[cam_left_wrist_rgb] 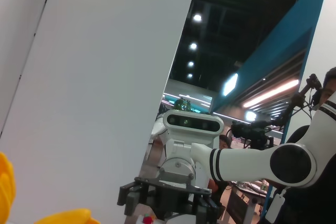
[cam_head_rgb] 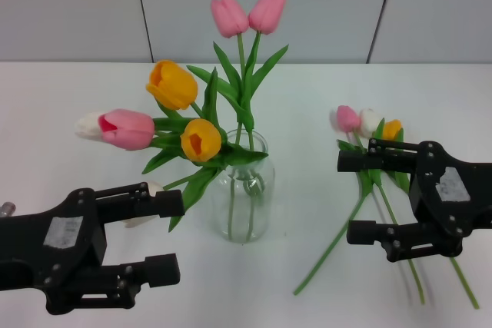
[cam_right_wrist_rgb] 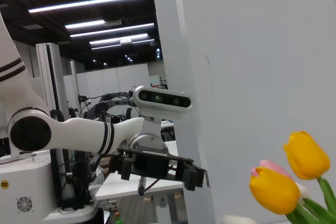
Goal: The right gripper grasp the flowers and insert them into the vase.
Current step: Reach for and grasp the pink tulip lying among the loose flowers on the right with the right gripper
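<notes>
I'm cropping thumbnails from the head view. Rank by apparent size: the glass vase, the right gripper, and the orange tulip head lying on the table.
1. right gripper, though it sits nearer the camera
2. vase
3. orange tulip head, clearly smallest

Large grey-white wall panel (cam_left_wrist_rgb: 100, 87) is filling most of the view. Yellow tulip petals (cam_left_wrist_rgb: 63, 216) are poking in at the near edge. Right wrist camera (cam_left_wrist_rgb: 192, 122) is facing this way, white arm (cam_left_wrist_rgb: 252, 162) reaching across. Black right gripper (cam_left_wrist_rgb: 170, 200) is hanging below the camera, finger state unclear. Ceiling lights (cam_left_wrist_rgb: 193, 45) are glowing behind.
</notes>
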### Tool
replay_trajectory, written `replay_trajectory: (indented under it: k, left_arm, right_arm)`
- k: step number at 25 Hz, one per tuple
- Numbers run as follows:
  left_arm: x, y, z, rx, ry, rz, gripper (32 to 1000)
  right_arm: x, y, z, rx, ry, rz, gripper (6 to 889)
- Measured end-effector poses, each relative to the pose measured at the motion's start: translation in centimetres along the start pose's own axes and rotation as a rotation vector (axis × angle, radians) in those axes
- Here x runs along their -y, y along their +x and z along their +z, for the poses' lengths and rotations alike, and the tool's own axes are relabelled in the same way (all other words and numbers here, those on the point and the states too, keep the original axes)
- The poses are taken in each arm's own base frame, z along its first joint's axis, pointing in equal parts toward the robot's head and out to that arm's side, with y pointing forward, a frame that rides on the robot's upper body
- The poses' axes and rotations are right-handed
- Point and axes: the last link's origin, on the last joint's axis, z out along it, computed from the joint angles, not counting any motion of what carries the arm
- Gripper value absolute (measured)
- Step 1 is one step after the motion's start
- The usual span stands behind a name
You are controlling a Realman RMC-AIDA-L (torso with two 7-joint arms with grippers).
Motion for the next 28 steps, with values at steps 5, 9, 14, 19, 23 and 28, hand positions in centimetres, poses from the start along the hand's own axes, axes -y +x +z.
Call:
replay_trajectory:
  k: [5, 9, 14, 19, 23, 28]
  left_arm:
    - [0.0, 0.0, 0.0, 0.000, 0.000, 0.000, 803]
    - [0.0, 0.0, 0.0, 0.000, -0.001, 0.001, 803]
    - [0.0, 0.0, 0.0, 0.000, -0.001, 0.001, 803]
    - [0.0, 0.0, 0.0, 0.000, 0.000, 0.000, 803]
    - [0.0, 0.0, 0.0, -0.001, 0.001, -0.001, 803]
    - [0.0, 0.0, 0.0, -0.001, 0.001, -0.001, 803]
  right_arm:
    - [0.0, 0.0, 0.0, -0.001, 0.000, 0.001, 848]
    - [0.1, 0.0, 0.0, -0.002, 0.004, 0.003, 846]
    - [1.8, 0.2, -0.2, -0.040, 0.125, 0.094, 843]
    - [3.7, 0.7, -1.1, -0.157, 0.271, 0.236, 840]
    - [5.5, 1.0, -2.3, -0.250, 0.434, 0.347, 837]
    - [7.5, 1.3, -2.5, -0.370, 0.560, 0.490, 834]
